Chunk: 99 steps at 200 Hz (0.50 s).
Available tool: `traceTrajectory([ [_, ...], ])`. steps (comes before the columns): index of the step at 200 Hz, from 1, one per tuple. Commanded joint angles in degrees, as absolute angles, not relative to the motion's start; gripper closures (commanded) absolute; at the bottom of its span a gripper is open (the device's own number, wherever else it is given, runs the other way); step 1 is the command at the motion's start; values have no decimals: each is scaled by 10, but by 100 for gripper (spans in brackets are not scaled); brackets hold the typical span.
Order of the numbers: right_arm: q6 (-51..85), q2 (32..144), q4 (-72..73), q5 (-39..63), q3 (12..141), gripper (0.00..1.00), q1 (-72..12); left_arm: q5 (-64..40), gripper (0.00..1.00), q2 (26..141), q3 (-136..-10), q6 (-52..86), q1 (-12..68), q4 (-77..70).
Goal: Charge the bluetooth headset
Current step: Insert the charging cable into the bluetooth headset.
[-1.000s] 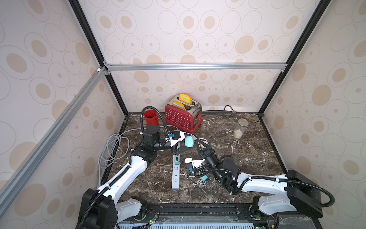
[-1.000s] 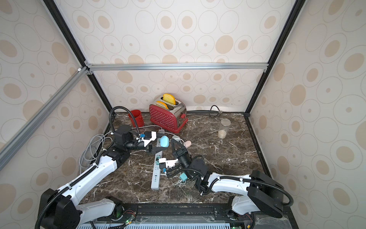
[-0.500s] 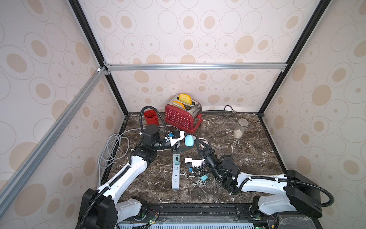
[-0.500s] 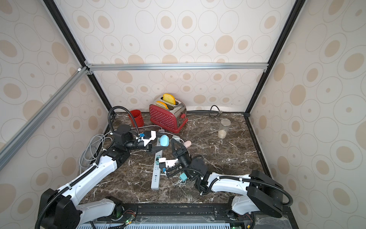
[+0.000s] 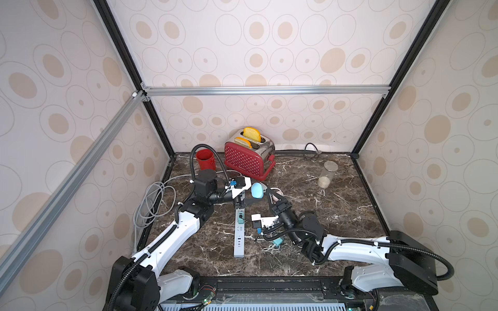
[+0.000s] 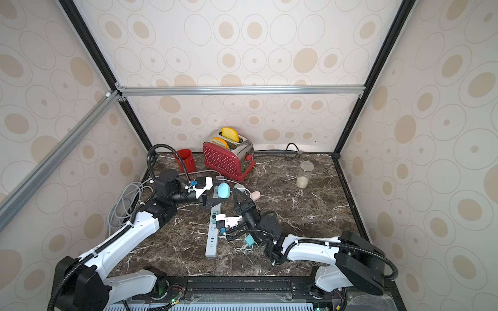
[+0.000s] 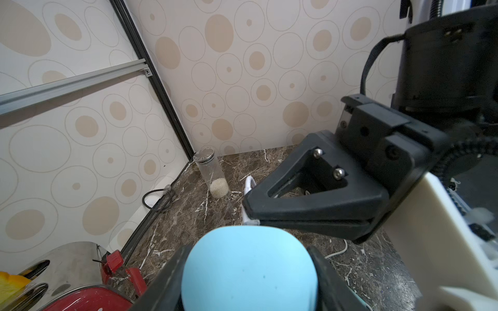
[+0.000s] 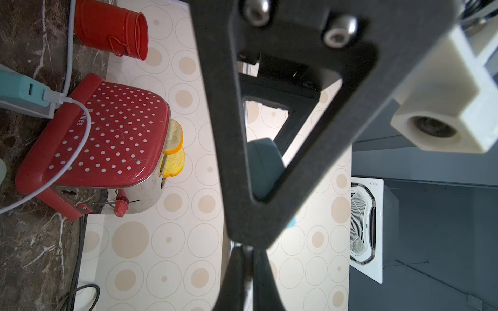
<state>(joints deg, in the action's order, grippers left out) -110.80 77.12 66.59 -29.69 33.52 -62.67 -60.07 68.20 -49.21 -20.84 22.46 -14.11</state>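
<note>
Marble tabletop (image 5: 336,210): my left gripper (image 5: 253,194) clamps the blue earbud case (image 7: 248,266) steady as my right gripper (image 7: 245,208), pinching the white charging cable (image 7: 249,183), must square plug to port.

We see a dark marble tabletop (image 5: 336,215). A red toaster with white dots (image 5: 248,161) stands at the back edge, left of middle, with two yellow-crusted bread slices (image 5: 252,134) upright in its slots. A red metal bucket (image 5: 205,159) stands just beside it, toward the back left corner. A lidded glass jar (image 5: 326,175) with pale grains at the bottom stands upright toward the back right corner, well apart from the toaster. A black cable (image 5: 310,149) loops along the back edge, and a coil of grey cable (image 5: 151,204) lies along the left edge.
</note>
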Motion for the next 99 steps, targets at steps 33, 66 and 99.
traceTrajectory([
  [33,-1113,773,706,-304,353,100,-639,-598,55,680,-499,-225,227,-137],
  [66,-1110,774,696,-305,355,100,-638,-599,55,679,-500,-224,227,-138],
  [99,-1107,784,691,-307,364,100,-640,-599,55,679,-503,-222,229,-131],
])
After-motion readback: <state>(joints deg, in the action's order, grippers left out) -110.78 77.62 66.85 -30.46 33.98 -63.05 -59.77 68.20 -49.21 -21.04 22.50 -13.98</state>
